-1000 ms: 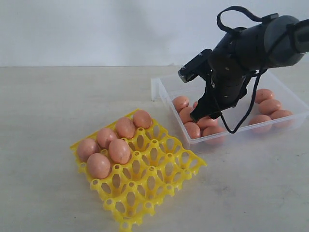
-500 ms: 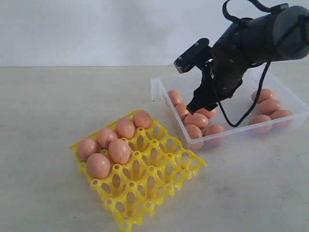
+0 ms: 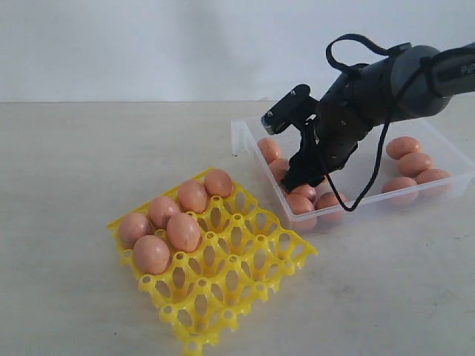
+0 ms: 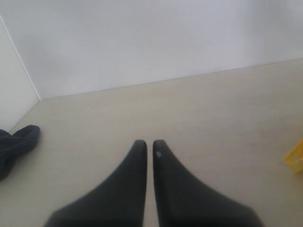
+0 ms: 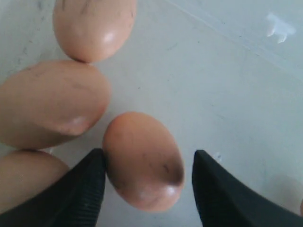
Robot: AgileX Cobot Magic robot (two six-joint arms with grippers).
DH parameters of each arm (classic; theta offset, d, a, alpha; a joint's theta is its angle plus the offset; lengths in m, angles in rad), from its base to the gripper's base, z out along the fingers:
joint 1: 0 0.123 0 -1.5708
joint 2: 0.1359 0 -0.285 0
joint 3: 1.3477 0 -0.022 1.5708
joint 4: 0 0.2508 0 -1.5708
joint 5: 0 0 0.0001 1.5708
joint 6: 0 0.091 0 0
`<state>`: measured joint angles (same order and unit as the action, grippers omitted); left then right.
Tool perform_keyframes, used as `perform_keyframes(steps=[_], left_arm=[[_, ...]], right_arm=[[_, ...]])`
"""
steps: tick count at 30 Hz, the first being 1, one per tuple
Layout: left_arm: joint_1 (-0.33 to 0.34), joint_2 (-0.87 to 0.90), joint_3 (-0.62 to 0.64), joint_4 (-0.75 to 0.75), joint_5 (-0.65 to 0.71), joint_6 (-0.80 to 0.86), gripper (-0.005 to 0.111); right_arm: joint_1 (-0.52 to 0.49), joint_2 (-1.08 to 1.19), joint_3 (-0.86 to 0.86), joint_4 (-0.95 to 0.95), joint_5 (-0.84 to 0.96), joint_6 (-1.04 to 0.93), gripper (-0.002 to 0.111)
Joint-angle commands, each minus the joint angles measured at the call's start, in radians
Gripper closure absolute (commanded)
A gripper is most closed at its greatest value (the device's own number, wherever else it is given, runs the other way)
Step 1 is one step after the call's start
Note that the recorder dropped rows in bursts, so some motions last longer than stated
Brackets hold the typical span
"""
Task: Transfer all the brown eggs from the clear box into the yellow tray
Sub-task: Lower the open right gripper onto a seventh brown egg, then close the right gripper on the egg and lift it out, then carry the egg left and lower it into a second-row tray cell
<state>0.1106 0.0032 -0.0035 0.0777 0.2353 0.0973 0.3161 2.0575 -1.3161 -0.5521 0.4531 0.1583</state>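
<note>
Right gripper [image 3: 294, 182] set over one brown egg, low in the clear box [image 3: 386, 208]

In the right wrist view the right gripper [image 5: 147, 154] stands wide, and the brown egg [image 5: 142, 165] lies on the box floor between its two fingers: one finger [image 5: 80, 189] touches the shell, while the other has a clear gap to it, so nothing is clamped yet. The long axis of the egg runs slanted to the line on which the jaws close (I judge it may turn a little when squeezed). The yellow tray [image 3: 245, 259], with six eggs on its far side, lies well apart, toward the left arm's side. The left gripper [image 4: 148, 143] is over bare table, its tips almost together and holding nothing, so the right arm is clearly the nearer one.
</note>
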Motion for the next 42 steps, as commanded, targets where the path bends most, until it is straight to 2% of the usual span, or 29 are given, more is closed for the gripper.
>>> perform_keyframes(steps=[1,3,5,9,18,24,26,31,37,42], left_arm=[[-0.005,-0.003,0.003,-0.002,-0.003,-0.003,0.103],[-0.005,-0.003,0.003,-0.002,-0.003,-0.003,0.103],[-0.005,-0.003,0.003,-0.002,-0.003,-0.003,0.103],[-0.005,-0.003,0.003,-0.002,-0.003,-0.003,0.103],[-0.005,-0.003,0.003,-0.002,-0.003,-0.003,0.103],[-0.005,-0.003,0.003,-0.002,-0.003,-0.003,0.103],[-0.005,-0.003,0.003,-0.002,-0.003,-0.003,0.103],[-0.005,-0.003,0.003,-0.002,-0.003,-0.003,0.103],[-0.005,-0.003,0.003,-0.002,-0.003,-0.003,0.103],[-0.005,-0.003,0.003,-0.002,-0.003,-0.003,0.103]], right_arm=[[-0.034,0.050,-0.001,-0.004,-0.007,0.045,0.057],[-0.049,0.058,-0.001,-0.002,-0.017,0.055,0.057],[-0.060,0.060,-0.001,0.000,-0.029,0.054,0.064],[-0.066,0.058,-0.001,-0.007,-0.031,0.053,0.107],[-0.066,0.009,-0.001,-0.003,-0.009,0.089,0.108],[-0.066,-0.128,0.040,0.060,-0.033,0.385,0.108],[-0.063,-0.176,0.099,0.078,-0.126,0.444,0.108],[-0.052,-0.310,0.329,0.078,-0.501,0.540,0.108],[-0.015,-0.499,0.627,0.078,-0.994,0.550,0.108],[-0.015,-0.593,0.699,0.056,-1.213,0.737,0.108]])
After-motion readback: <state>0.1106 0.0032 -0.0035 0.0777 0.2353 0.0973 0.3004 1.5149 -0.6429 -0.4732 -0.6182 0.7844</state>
